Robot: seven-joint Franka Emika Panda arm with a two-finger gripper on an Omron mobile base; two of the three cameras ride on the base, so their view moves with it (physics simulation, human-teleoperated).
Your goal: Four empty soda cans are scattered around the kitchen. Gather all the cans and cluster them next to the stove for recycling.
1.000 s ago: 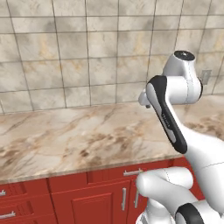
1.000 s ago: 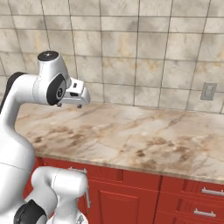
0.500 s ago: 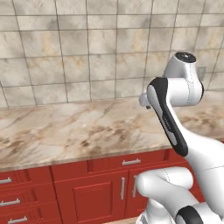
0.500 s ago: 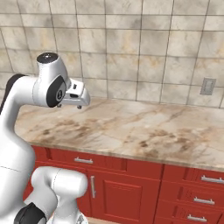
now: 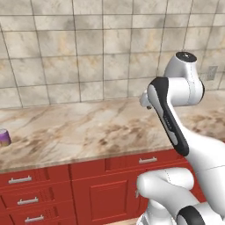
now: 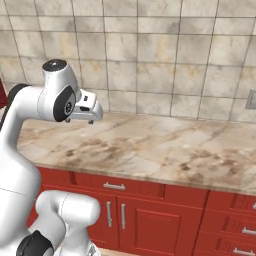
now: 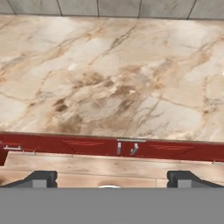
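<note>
No readable text, labels, brands or numbers on any surface.

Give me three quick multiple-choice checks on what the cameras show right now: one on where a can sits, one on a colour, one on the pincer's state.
1. Where is the small purple soda can with a silvery top?
A. far left on the beige marbled countertop
B. on the floor
C. between the pincer's tips

2. What colour are the cabinet fronts under the countertop?
A. white
B. red
C. black

3. How does the pincer stand?
A. shut on a can
B. shut, holding nothing
C. open, holding nothing

Answers: 1 A, the can stands at the left edge of the left base view; 2 B, the doors and drawers show red; 3 C, the hand view shows the tips wide apart with nothing between them.
</note>
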